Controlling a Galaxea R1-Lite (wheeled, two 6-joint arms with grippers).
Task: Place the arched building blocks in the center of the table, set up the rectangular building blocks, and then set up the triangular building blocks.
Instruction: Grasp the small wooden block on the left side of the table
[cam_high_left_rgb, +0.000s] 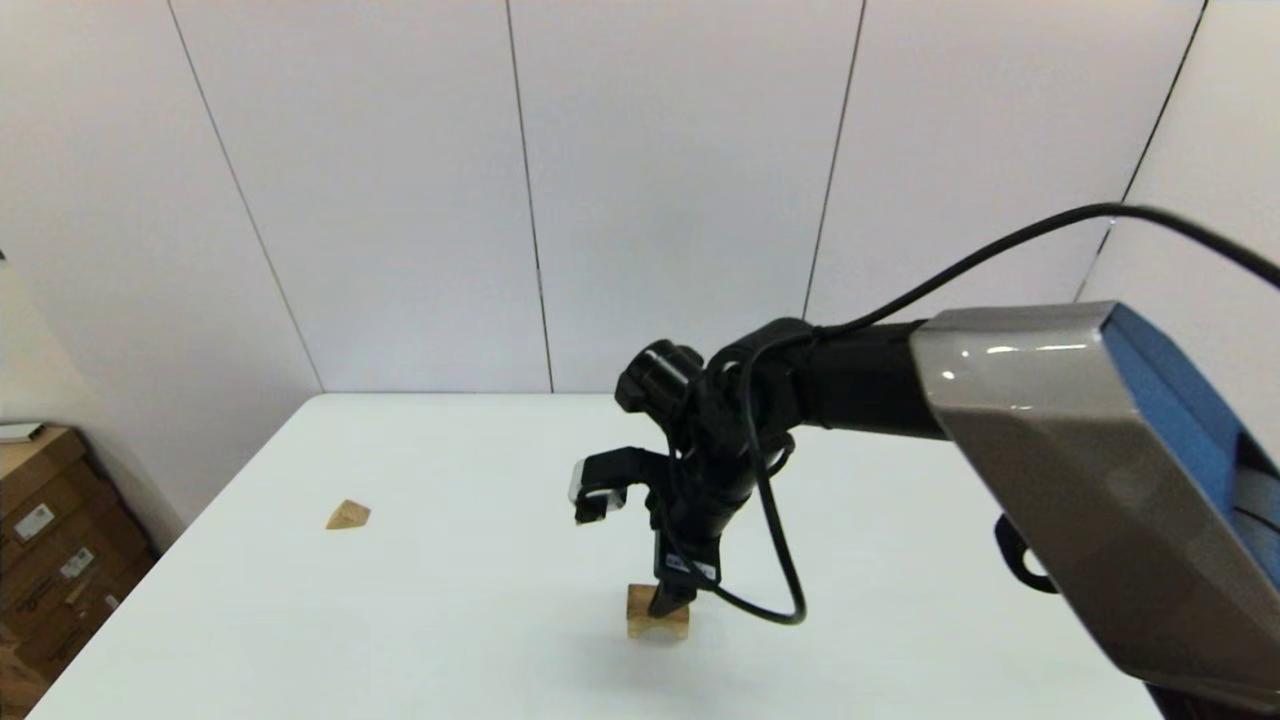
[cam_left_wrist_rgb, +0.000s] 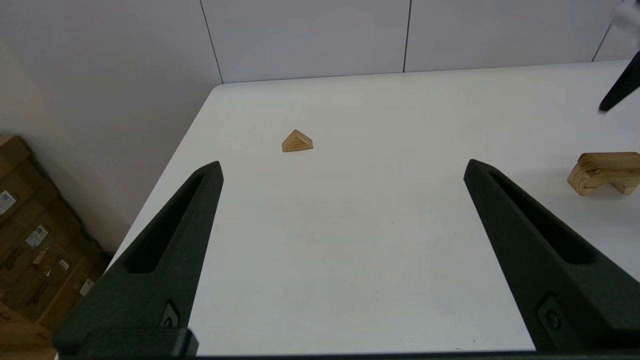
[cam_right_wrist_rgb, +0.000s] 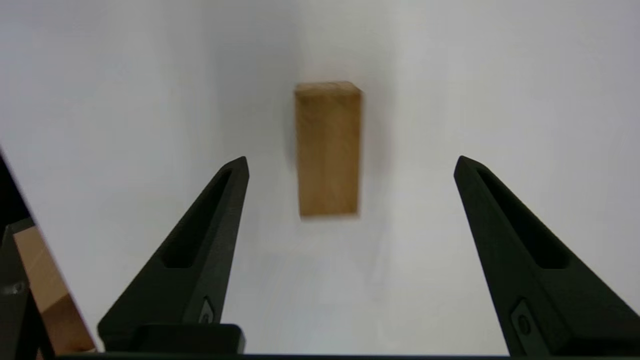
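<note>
The arched block (cam_high_left_rgb: 657, 612) stands on its two feet near the middle of the white table (cam_high_left_rgb: 400, 620); it also shows in the left wrist view (cam_left_wrist_rgb: 605, 172) and from above in the right wrist view (cam_right_wrist_rgb: 327, 150). My right gripper (cam_high_left_rgb: 672, 598) points down just above it, open (cam_right_wrist_rgb: 351, 160), its fingers clear of the wood. The small triangular block (cam_high_left_rgb: 347, 515) lies far off on the table's left part (cam_left_wrist_rgb: 297, 141). My left gripper (cam_left_wrist_rgb: 342, 164) is open and empty, high over the table's left front. The rectangular block is not recognisable in any view.
Cardboard boxes (cam_high_left_rgb: 50, 540) stand on the floor beyond the table's left edge. A tan wooden surface (cam_right_wrist_rgb: 47, 295) shows at the edge of the right wrist view; what it is I cannot tell. White wall panels close off the far side.
</note>
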